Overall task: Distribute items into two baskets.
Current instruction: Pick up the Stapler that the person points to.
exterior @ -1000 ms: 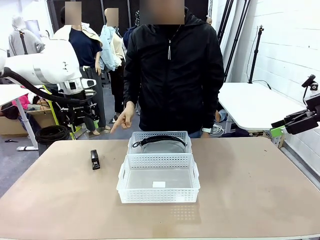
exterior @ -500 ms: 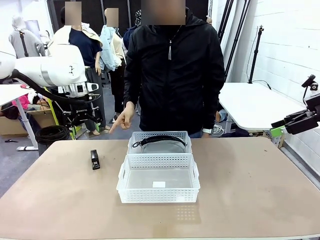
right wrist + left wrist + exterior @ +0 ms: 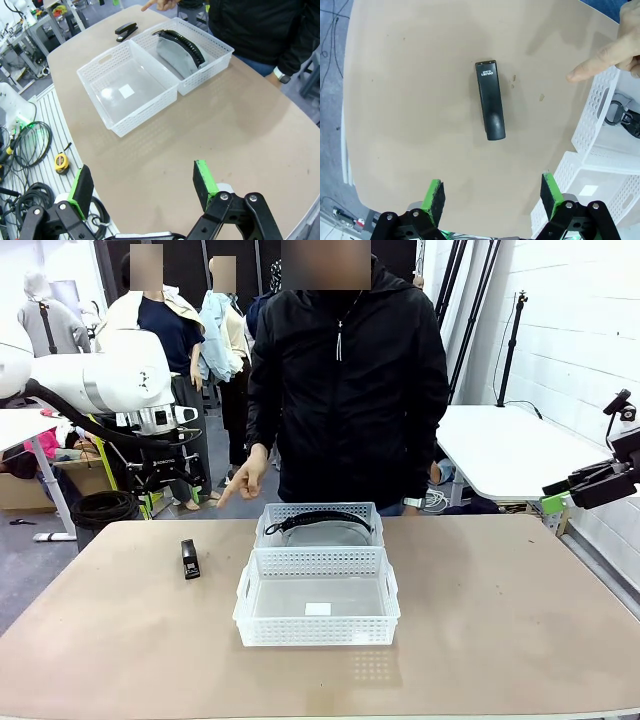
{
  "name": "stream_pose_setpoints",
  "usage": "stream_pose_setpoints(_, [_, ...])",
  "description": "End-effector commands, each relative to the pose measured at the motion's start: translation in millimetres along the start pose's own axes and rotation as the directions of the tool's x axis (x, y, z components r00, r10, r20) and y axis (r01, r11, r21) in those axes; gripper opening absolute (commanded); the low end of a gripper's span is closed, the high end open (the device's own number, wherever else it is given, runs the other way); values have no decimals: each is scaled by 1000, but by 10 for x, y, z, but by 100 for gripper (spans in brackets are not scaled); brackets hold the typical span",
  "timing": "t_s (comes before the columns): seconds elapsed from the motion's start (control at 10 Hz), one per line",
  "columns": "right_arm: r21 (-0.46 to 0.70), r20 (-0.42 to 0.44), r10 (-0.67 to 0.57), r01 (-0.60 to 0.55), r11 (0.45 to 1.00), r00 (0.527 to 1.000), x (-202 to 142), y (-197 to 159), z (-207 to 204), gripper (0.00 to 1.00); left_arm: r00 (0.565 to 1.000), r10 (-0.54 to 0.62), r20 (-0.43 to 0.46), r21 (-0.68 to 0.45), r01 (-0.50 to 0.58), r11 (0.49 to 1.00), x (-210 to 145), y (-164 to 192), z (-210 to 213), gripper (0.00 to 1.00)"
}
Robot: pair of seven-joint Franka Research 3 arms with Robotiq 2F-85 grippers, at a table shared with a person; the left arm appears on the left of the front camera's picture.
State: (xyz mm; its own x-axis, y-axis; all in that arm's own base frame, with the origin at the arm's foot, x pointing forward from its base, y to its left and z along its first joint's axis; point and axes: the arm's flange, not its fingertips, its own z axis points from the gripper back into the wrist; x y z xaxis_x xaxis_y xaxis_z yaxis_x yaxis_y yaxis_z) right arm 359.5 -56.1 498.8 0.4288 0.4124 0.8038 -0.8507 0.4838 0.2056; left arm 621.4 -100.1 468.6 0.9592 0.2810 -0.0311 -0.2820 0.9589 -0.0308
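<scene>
A small black stapler-like block (image 3: 190, 559) lies on the tan table left of two white lattice baskets set end to end. The near basket (image 3: 318, 630) holds just a white label. The far basket (image 3: 375, 525) holds a black curved band (image 3: 318, 517). My left gripper (image 3: 165, 485) hangs open high over the table's far left edge. In the left wrist view the block (image 3: 490, 100) lies below, centred between that gripper's (image 3: 492, 196) spread green pads (image 3: 436, 199). My right gripper (image 3: 142, 192) is open, raised off the table's right side.
A person in a black jacket stands at the far side, one hand (image 3: 245, 478) pointing a finger down toward the block's side of the table. The same fingertip (image 3: 580, 74) shows near the far basket's corner (image 3: 595, 107). Cables and a tape measure (image 3: 61, 161) lie on the slotted metal platform beside the table.
My left arm has dipped slightly and turned. The baskets, the block, the band and the pointing hand have stayed put.
</scene>
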Motion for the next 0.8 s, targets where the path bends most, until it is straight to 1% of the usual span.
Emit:
stream_pose_setpoints(0.0, [5,32,9,-9,1000,999,-39,12,-37,100,1000,-7,5,-2,7,1000,-7,11,12,100])
stream_pose_setpoints(0.2, [5,32,9,-9,1000,999,-39,12,-37,100,1000,0,0,0,0,1000,0,0,0,100])
stream_pose_setpoints(0.5, [5,32,9,-9,1000,999,-39,12,-37,100,997,59,-46,-72,-62,995,286,-149,-207,100])
stream_pose_setpoints(0.6, [5,32,9,-9,1000,999,-39,12,-37,100,996,57,-68,-69,-62,996,345,-203,-287,100])
stream_pose_setpoints(0.7, [5,32,9,-9,1000,999,-39,12,-37,100,994,85,-68,-62,-89,994,410,-252,-362,100])
